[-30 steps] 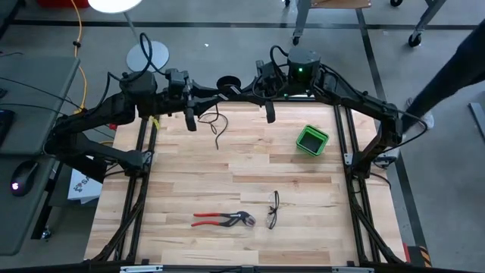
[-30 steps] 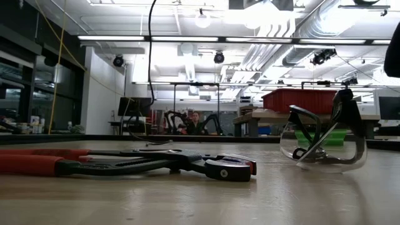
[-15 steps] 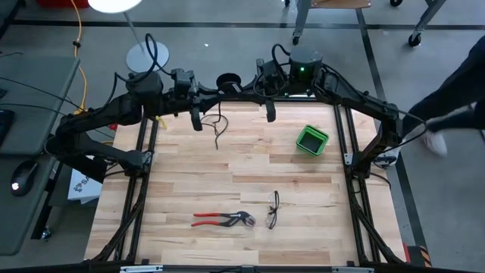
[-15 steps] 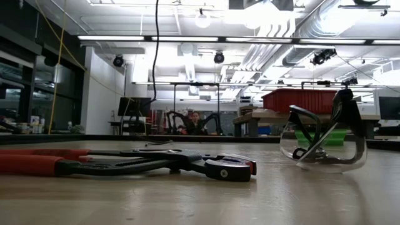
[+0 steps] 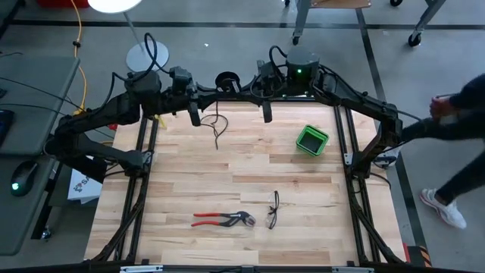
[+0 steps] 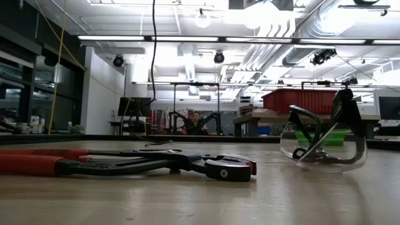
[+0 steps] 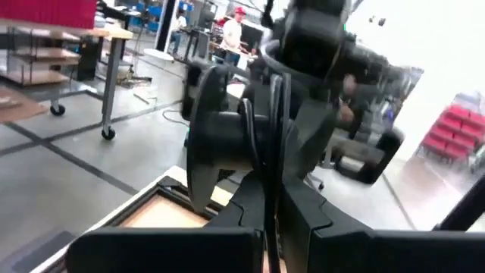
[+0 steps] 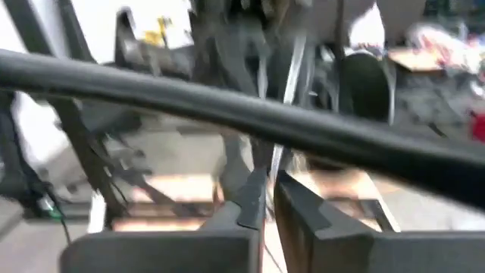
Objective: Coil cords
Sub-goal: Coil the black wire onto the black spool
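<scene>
The left gripper (image 5: 206, 97) has closed over the last second and now pinches the reel (image 5: 226, 81) at the table's (image 5: 250, 163) far edge, which suggests a winding pass is about to begin. Both arms reach inward above that edge, nearly meeting at the reel; the right gripper (image 5: 241, 92) is clenched just beside it, and loose cord trails onto the wood.

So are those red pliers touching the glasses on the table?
Apart. In the high view, the pliers and the glasses lie side by side with bare wood of the table between them.
</scene>
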Tool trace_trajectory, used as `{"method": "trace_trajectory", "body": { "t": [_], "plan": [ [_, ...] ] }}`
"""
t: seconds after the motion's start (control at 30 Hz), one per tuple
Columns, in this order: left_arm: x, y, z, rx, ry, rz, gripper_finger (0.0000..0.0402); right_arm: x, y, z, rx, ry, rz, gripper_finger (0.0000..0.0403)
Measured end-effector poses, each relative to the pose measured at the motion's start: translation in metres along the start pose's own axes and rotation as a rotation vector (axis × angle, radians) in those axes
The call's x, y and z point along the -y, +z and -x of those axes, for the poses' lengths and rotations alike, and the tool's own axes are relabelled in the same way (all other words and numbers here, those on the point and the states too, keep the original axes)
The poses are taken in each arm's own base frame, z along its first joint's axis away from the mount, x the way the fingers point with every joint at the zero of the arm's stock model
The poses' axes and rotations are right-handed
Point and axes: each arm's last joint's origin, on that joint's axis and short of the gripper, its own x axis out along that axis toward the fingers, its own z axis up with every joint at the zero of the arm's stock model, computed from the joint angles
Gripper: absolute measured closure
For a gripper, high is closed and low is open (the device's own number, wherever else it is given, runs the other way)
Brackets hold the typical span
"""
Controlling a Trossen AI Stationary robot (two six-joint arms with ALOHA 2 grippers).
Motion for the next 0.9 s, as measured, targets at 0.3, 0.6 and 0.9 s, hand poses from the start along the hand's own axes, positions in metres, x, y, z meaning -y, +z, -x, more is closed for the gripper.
{"method": "trace_trajectory", "body": {
  "t": [0.3,0.6,0.9],
  "plan": [
    [-0.008,0.027,0.023,0.178,0.014,0.174,0.0395,0.0,-0.018,-0.003,-0.168,-0.116,-0.002,0.0243],
    [-0.007,0.047,0.023,0.414,-0.079,0.509,0.0396,-0.021,0.011,-0.035,0.253,-0.08,-0.013,0.0204],
    [-0.005,0.047,0.015,0.486,-0.105,0.756,0.0396,-0.034,0.021,-0.037,0.387,-0.157,-0.061,0.0204]
  ]
}}
